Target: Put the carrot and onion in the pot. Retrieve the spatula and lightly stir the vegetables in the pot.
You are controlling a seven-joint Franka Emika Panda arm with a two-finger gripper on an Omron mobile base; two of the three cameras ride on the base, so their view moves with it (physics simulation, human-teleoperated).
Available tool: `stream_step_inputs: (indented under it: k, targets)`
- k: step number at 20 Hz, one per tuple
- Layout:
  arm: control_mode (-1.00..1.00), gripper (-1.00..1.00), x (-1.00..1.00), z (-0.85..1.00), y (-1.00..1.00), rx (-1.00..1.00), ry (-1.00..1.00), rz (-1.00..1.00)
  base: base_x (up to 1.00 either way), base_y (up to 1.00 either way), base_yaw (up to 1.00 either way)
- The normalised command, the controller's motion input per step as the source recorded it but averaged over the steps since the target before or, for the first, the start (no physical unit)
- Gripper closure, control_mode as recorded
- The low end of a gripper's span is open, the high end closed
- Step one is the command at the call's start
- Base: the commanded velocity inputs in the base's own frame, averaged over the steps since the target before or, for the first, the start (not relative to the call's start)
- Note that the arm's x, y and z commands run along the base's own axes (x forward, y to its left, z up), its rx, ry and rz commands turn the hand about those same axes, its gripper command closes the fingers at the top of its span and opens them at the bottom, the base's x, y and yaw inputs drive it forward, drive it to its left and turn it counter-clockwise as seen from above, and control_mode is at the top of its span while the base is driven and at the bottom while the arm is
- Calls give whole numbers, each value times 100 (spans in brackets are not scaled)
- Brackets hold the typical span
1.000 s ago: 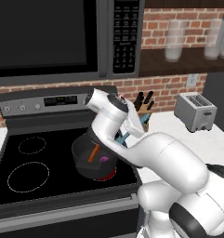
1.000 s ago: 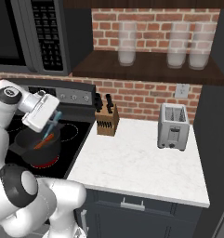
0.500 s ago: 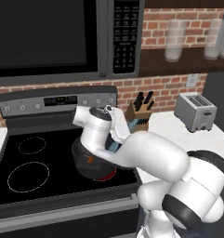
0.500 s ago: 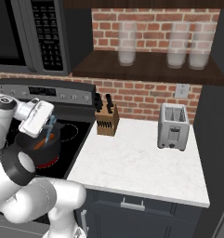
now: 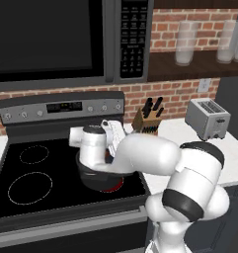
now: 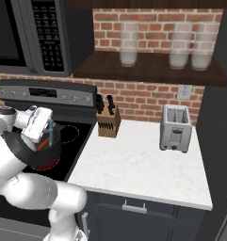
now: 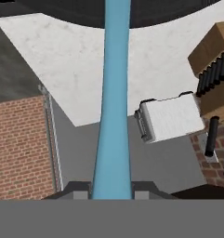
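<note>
The dark pot [image 5: 98, 177] sits on the stove's right front burner, largely covered by my forearm in the left base view. My gripper [image 6: 48, 130] hangs over the pot [image 6: 25, 149], shut on the spatula [image 6: 52, 126], whose light-blue handle slants down into it. An orange bit of the carrot [image 6: 42, 143] shows inside at the rim. The onion is hidden. In the hand view the spatula's handle [image 7: 112, 102] runs from my gripper [image 7: 112, 188] up to the pot's dark rim [image 7: 150, 14].
A wooden knife block [image 6: 108, 123] stands on the white counter [image 6: 138, 164] just right of the stove [image 5: 36, 178]. A toaster [image 6: 175, 128] sits farther right. The microwave [image 5: 51, 39] hangs above the stove. The burner under the pot glows red [image 6: 45, 164].
My arm has swung and rolled over the pot, bringing the hand lower and carrying the spatula around inside it. My forearm now hides the carrot and onion in the left base view.
</note>
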Motion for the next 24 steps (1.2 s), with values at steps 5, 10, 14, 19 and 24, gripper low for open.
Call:
stream_step_inputs:
  k: [5, 10, 14, 19, 24]
  targets:
    - [-100, 100, 23, -8, 21, -4, 0, 0, 0, 0, 0]
    - [-100, 100, 7, 0, 18, 0, 1, 0, 0, 0, 0]
    - [-100, 100, 0, 0, 13, 0, 5, 0, 0, 0, 0]
    - [-100, 100, 0, 0, 0, 2, 4, 0, 0, 0, 0]
    - [-100, 100, 0, 4, 0, 4, 4, -1, 0, 0, 0]
